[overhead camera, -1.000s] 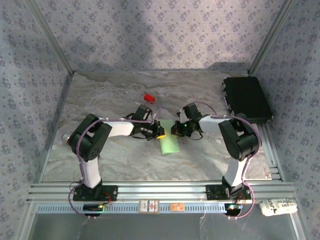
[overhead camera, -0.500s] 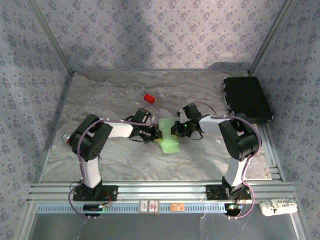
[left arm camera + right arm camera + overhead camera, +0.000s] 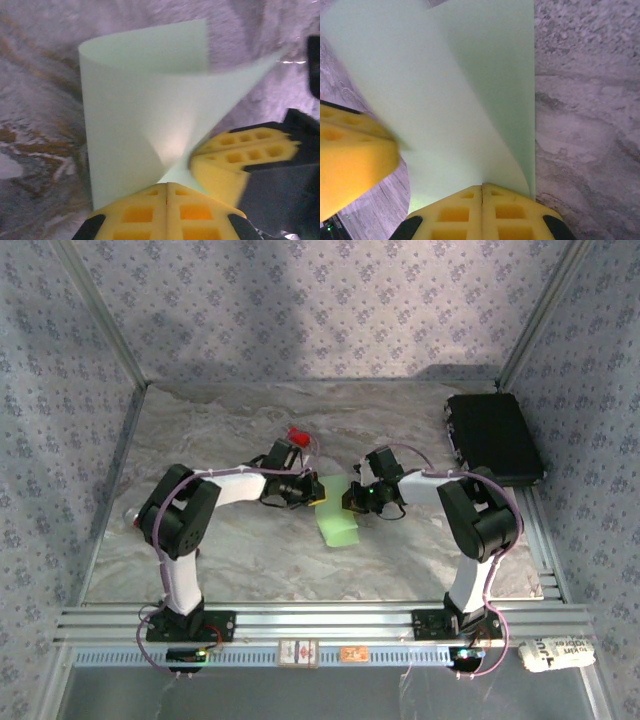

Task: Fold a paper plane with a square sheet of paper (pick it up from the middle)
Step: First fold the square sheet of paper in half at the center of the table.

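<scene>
The square sheet of paper (image 3: 337,521) is pale green and hangs curled between both grippers above the middle of the table. My left gripper (image 3: 312,492) is shut on its left edge, and the sheet (image 3: 135,115) twists into a cone in front of the yellow fingers (image 3: 135,212). My right gripper (image 3: 350,498) is shut on the opposite edge, where the sheet (image 3: 450,100) bends over itself. The right gripper's yellow fingers (image 3: 240,155) show at the right of the left wrist view. The left gripper's finger (image 3: 350,160) shows at the left of the right wrist view.
A small red block (image 3: 297,435) lies on the marble table (image 3: 230,550) just behind the left wrist. A black case (image 3: 492,437) rests at the back right by the wall. A white packet (image 3: 556,652) sits on the front rail at the right.
The left gripper has swung back and turned, shifting the curl of the sheet. The right gripper has stayed in place.
</scene>
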Tool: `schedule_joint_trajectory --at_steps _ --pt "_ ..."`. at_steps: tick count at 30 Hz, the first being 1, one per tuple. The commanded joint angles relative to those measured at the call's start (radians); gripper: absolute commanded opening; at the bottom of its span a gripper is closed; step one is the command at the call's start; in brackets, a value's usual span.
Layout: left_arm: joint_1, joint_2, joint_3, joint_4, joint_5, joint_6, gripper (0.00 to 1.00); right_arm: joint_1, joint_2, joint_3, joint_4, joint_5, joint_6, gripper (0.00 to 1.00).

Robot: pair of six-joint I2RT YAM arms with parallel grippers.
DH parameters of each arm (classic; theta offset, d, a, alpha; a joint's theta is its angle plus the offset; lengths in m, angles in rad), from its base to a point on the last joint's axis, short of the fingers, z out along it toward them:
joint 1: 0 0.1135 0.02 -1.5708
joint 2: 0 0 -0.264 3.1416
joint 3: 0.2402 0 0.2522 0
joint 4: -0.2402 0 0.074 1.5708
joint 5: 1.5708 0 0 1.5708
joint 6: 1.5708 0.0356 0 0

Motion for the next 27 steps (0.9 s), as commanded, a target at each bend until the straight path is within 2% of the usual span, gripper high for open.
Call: schedule_joint_trajectory --at_steps 1,7,19,27 --pt "0.006 0.037 -0.018 -0.033 -0.006 0.024 0.0 -0.001 0.034 -0.052 -0.116 0.125 0.001 0.0" --pt "0.02 0.065 -0.036 -0.048 -0.044 0.05 0.0 0.0 0.035 -0.052 -0.116 0.126 0.001 0.0" --pt "0.042 0.057 0.077 -0.074 0.017 0.073 0.0 0.001 0.032 -0.047 -0.122 0.128 0.001 0.0" --pt "0.07 0.114 0.057 -0.085 -0.016 0.083 0.0 0.004 0.032 -0.051 -0.119 0.126 0.001 0.0"
